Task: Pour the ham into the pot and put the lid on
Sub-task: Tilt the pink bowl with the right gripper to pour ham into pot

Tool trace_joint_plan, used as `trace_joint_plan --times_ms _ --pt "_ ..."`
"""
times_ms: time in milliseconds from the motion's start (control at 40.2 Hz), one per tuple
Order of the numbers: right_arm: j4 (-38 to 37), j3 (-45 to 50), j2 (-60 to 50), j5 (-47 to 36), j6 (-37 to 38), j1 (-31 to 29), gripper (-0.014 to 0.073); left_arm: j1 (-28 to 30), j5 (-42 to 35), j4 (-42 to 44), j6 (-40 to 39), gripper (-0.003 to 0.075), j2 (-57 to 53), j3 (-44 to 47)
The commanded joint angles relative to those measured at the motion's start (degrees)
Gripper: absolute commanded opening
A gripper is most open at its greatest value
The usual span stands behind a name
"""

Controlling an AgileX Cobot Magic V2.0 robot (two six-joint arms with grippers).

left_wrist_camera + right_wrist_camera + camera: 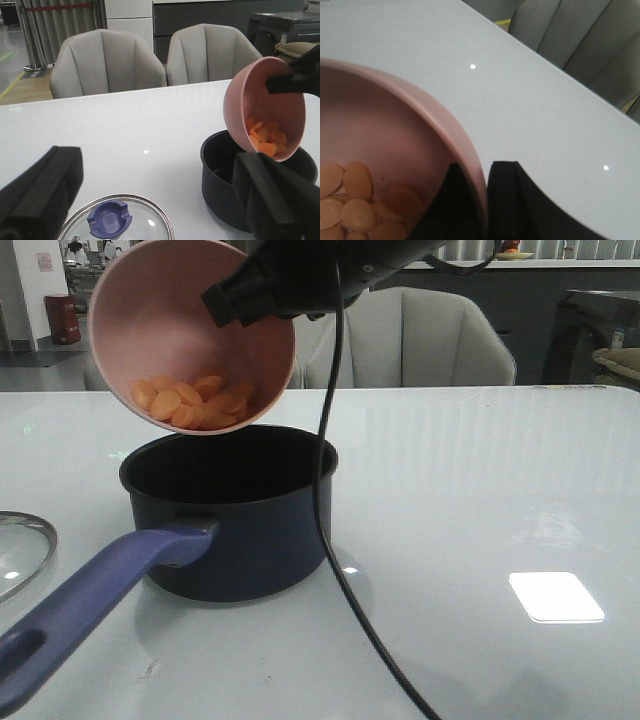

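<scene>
My right gripper (250, 295) is shut on the rim of the pink bowl (190, 330), one finger inside and one outside (482, 195). The bowl is tilted steeply above the dark navy pot (230, 510). The orange ham pieces (195, 400) are piled at the bowl's lower lip, still inside it. The pot's purple-blue handle (90, 590) points to the front left. The glass lid (150, 210) with its purple-blue knob (110, 220) lies flat on the table left of the pot. My left gripper (157, 160) is open and empty, above the lid.
A black cable (335, 540) hangs from the right arm across the front of the pot. The white table (480, 490) stretches to the right. Grey chairs (410, 335) stand beyond its far edge.
</scene>
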Motion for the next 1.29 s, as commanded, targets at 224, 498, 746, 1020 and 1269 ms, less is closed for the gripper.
trace_joint_plan --times_ms 224,498,746,1020,1269 --pt "4.5 2.5 -3.1 -23.5 -11.6 -0.3 0.0142 -0.4 -4.4 -0.2 0.1 0.0648 0.6 -1.5" --pt "11.5 5.8 -1.8 -36.9 -21.1 0.7 0.0142 -0.4 -4.4 -0.2 0.1 0.0648 0.6 -1.5" --pt "11.8 5.8 2.4 -45.6 -32.2 1.1 0.0142 -0.4 -4.4 -0.2 0.1 0.0648 0.6 -1.5" --pt "12.2 5.8 5.1 -53.4 -43.4 2.0 0.0142 -0.4 -4.4 -0.2 0.1 0.0648 0.6 -1.5" --pt "12.2 5.8 6.9 -57.4 -45.1 2.2 0.0142 -0.4 -4.4 -0.2 0.1 0.0648 0.6 -1.5"
